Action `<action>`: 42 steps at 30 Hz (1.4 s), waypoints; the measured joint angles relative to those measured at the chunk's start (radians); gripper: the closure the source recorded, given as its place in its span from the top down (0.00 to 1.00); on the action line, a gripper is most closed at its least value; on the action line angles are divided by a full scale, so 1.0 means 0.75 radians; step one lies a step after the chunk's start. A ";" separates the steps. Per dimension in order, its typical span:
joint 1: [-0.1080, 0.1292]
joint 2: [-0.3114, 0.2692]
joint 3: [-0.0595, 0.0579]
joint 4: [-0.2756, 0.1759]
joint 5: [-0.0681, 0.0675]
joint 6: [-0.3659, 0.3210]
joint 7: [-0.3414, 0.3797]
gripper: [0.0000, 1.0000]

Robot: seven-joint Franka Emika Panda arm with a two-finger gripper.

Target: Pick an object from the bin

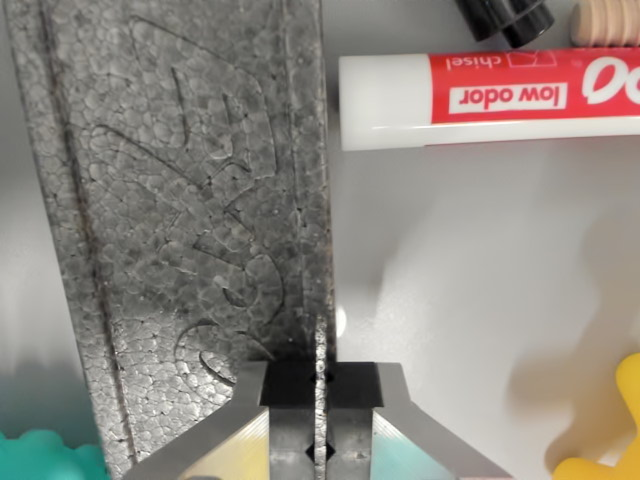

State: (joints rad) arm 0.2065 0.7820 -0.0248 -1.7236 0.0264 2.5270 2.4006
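The pincer (pixel 321 425) is closed on the thin edge of the grey foam (pixel 190 230), so lift straight and slowly, clear of the marker (pixel 490 100)

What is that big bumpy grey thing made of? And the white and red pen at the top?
The big grey bumpy slab looks like moulded foam, probably expanded polystyrene: its matte surface is a mosaic of small fused beads, with shapes pressed into it. The white and red marker pen looks like smooth, glossy plastic with a printed label, judging by the shine along its barrel. The gripper seems to pinch the slab's thin edge.
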 joint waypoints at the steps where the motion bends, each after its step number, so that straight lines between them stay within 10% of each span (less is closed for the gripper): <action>1: 0.000 0.000 0.000 0.000 0.000 0.000 0.000 0.00; 42: 0.000 -0.207 -0.004 -0.045 0.000 -0.163 0.000 0.00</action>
State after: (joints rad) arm 0.2068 0.6268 -0.0275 -1.7572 0.0263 2.4047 2.4007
